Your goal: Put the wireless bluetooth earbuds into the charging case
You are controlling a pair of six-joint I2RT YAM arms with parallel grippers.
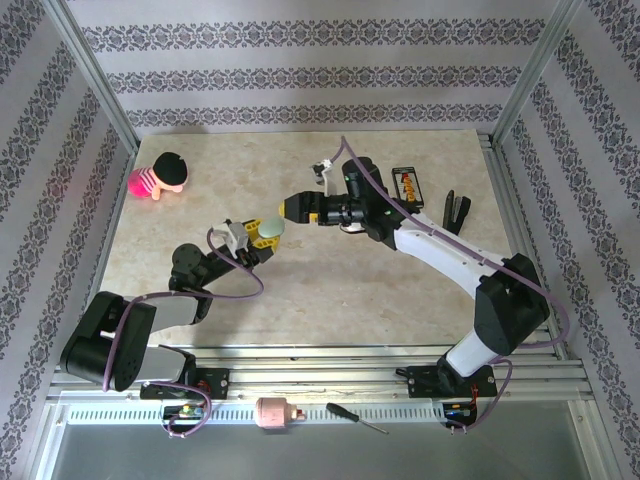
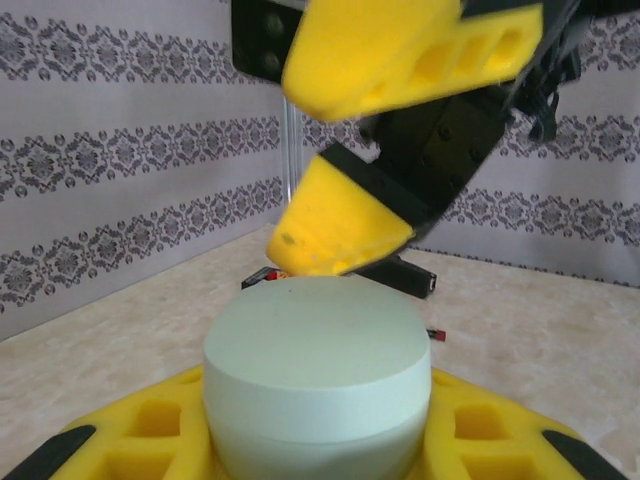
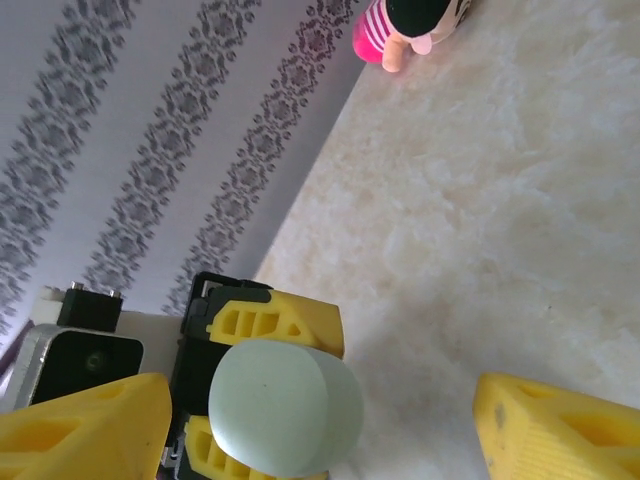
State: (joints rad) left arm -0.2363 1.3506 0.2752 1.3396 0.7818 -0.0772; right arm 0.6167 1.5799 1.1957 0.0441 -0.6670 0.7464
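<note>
One pale green charging case (image 2: pixel 318 370) sits clamped in the left end effector (image 1: pixel 258 235); the right end effector (image 1: pixel 287 207) gapes wide beside it.

The bench (image 1: pixel 300 290) is a pale marbled slab. A doll (image 1: pixel 160 176) in pink with black hair lies well left of the left tool (image 1: pixel 268 232), toward the far wall. Well right of the right tool (image 1: pixel 290 208) lies a black packet (image 1: pixel 407 186) with orange contents, and a black clip-like piece (image 1: pixel 457 212) farther right.

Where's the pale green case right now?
The pale green case is centre-left in the top view, clamped in the left gripper, with the open right gripper close beside it.
</note>
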